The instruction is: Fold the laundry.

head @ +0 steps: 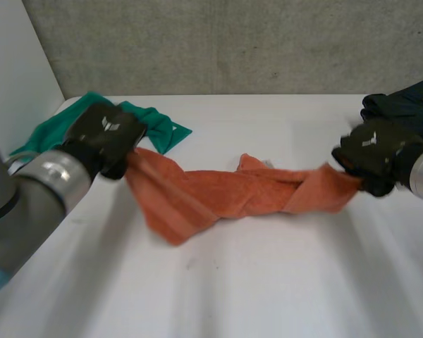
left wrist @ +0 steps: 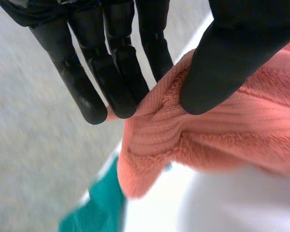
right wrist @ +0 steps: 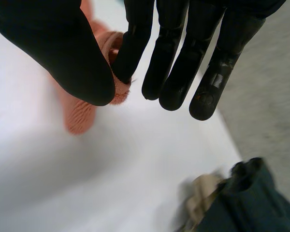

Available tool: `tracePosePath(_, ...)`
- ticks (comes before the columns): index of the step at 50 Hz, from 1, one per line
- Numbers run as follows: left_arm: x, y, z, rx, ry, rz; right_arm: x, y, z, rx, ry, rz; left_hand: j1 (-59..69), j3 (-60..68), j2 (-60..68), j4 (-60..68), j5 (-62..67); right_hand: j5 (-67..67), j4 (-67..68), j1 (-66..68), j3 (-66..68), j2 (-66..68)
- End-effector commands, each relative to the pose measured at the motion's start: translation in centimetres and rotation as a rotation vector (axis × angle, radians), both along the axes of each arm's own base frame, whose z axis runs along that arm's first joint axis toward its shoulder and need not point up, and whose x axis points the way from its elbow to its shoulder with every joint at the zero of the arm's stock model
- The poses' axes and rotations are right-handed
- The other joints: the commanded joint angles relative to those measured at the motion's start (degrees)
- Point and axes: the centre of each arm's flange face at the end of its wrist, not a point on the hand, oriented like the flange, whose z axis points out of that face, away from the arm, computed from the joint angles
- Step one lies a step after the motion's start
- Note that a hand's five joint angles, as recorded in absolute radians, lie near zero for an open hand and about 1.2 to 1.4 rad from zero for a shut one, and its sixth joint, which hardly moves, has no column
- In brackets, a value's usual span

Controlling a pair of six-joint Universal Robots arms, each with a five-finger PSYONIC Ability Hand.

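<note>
An orange towel (head: 233,193) stretches twisted across the middle of the white table (head: 268,282), held up at both ends. My left hand (head: 106,137) pinches its left corner; in the left wrist view the thumb (left wrist: 227,67) presses the orange towel (left wrist: 222,140) against the fingers (left wrist: 116,72). My right hand (head: 374,155) holds the right corner; in the right wrist view the thumb (right wrist: 72,58) and a finger (right wrist: 130,53) pinch a small tip of the orange towel (right wrist: 118,89).
A green cloth (head: 137,123) lies at the back left, behind my left hand, and shows again below the towel as green cloth (left wrist: 99,205). A dark garment pile (head: 409,105) sits at the back right, seen also as a dark garment (right wrist: 246,203) with a beige piece (right wrist: 203,193).
</note>
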Motion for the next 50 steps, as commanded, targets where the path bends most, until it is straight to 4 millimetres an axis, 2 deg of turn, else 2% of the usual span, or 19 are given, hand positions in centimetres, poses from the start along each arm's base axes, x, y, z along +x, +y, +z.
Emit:
tracePosePath(1,1.9,1.3,-4.2,0.165,-0.186,0.014,-0.4,-0.1,-2.8,0.080,0.168,0.003,14.81,11.75,11.57,11.28,15.37,12.75,11.95,23.06,12.18,12.59)
tracePosePath(7,0.5,-2.8,-6.0,0.134,-0.184,0.021,-0.1,-3.8,-4.6,-0.013,0.174,-0.048,14.81,11.75,11.57,11.28,15.37,12.75,11.95,23.06,12.18,12.59)
tracePosePath(10,-0.8,-6.0,-4.5,0.021,-0.146,0.032,0.4,-6.5,-4.3,-0.132,0.135,-0.080,14.81,11.75,11.57,11.28,15.37,12.75,11.95,23.06,12.18,12.59)
tracePosePath(12,-1.5,-7.9,-3.1,-0.061,-0.117,0.045,1.4,-8.4,-2.8,-0.250,0.071,-0.101,14.81,11.75,11.57,11.28,15.37,12.75,11.95,23.06,12.18,12.59)
tracePosePath(13,-2.3,-9.7,-1.2,-0.161,-0.076,0.055,2.0,-8.8,-2.1,-0.292,0.043,-0.103,14.81,11.75,11.57,11.28,15.37,12.75,11.95,23.06,12.18,12.59)
tracePosePath(16,-3.4,-12.1,2.3,-0.336,-0.004,0.064,3.7,-10.6,1.7,-0.485,-0.095,-0.120,14.81,11.75,11.57,11.28,15.37,12.75,11.95,23.06,12.18,12.59)
tracePosePath(18,-4.2,-13.8,6.5,-0.536,0.085,0.075,4.2,-11.4,4.2,-0.601,-0.170,-0.128,14.81,11.75,11.57,11.28,15.37,12.75,11.95,23.06,12.18,12.59)
tracePosePath(19,-4.4,-14.1,8.0,-0.602,0.112,0.077,4.2,-12.1,6.4,-0.708,-0.237,-0.142,14.81,11.75,11.57,11.28,15.37,12.75,11.95,23.06,12.18,12.59)
tracePosePath(21,-4.6,-14.5,11.9,-0.787,0.196,0.084,4.4,-12.4,8.5,-0.809,-0.294,-0.148,14.81,11.75,11.57,11.28,15.37,12.75,11.95,23.06,12.18,12.59)
tracePosePath(23,-4.6,-14.4,13.9,-0.880,0.243,0.092,4.3,-12.2,11.0,-0.924,-0.351,-0.156,14.81,11.75,11.57,11.28,15.37,12.75,11.95,23.06,12.18,12.59)
tracePosePath(26,-5.1,-13.7,15.6,-0.972,0.303,0.080,4.2,-11.7,12.5,-0.984,-0.381,-0.155,14.81,11.75,11.57,11.28,15.37,12.75,11.95,23.06,12.18,12.59)
tracePosePath(29,-5.4,-13.3,15.0,-0.944,0.307,0.067,4.3,-11.3,11.9,-0.962,-0.374,-0.145,14.81,11.75,11.57,11.28,15.37,12.75,11.95,23.06,12.18,12.59)
tracePosePath(34,-5.2,-12.3,8.5,-0.734,0.244,0.025,3.7,-10.6,7.6,-0.830,-0.322,-0.141,14.81,11.75,11.57,11.28,15.37,12.75,11.95,23.06,12.18,12.59)
tracePosePath(39,-4.7,-10.5,2.7,-0.563,0.173,-0.035,3.7,-7.8,4.8,-0.695,-0.272,-0.069,14.81,11.75,11.57,11.28,15.37,12.75,11.95,23.06,12.18,12.59)
tracePosePath(41,-4.5,-9.3,-0.2,-0.479,0.131,-0.060,3.3,-7.0,2.4,-0.577,-0.245,-0.046,14.81,11.75,11.57,11.28,15.37,12.75,11.95,23.06,12.18,12.59)
tracePosePath(45,-4.0,-7.2,-2.9,-0.389,0.098,-0.083,1.4,-6.6,-0.9,-0.420,-0.199,-0.072,14.81,11.75,11.57,11.28,15.37,12.75,11.95,23.06,12.18,12.59)
tracePosePath(47,-3.8,-6.4,-3.1,-0.373,0.094,-0.091,0.8,-6.4,-1.7,-0.377,-0.188,-0.087,14.81,11.75,11.57,11.28,15.37,0.43,-0.37,10.74,-0.14,0.27)
tracePosePath(48,-3.7,-6.0,-3.2,-0.368,0.092,-0.096,0.5,-6.2,-2.3,-0.344,-0.182,-0.095,14.81,11.75,11.57,11.28,15.37,-14.80,-15.59,-4.48,-15.36,-14.95)
tracePosePath(50,-3.4,-4.7,-3.1,-0.361,0.089,-0.114,0.4,-6.0,-2.8,-0.313,-0.182,-0.102,14.81,11.75,11.57,11.28,15.37,-30.18,-30.98,-19.87,-30.75,-30.34)
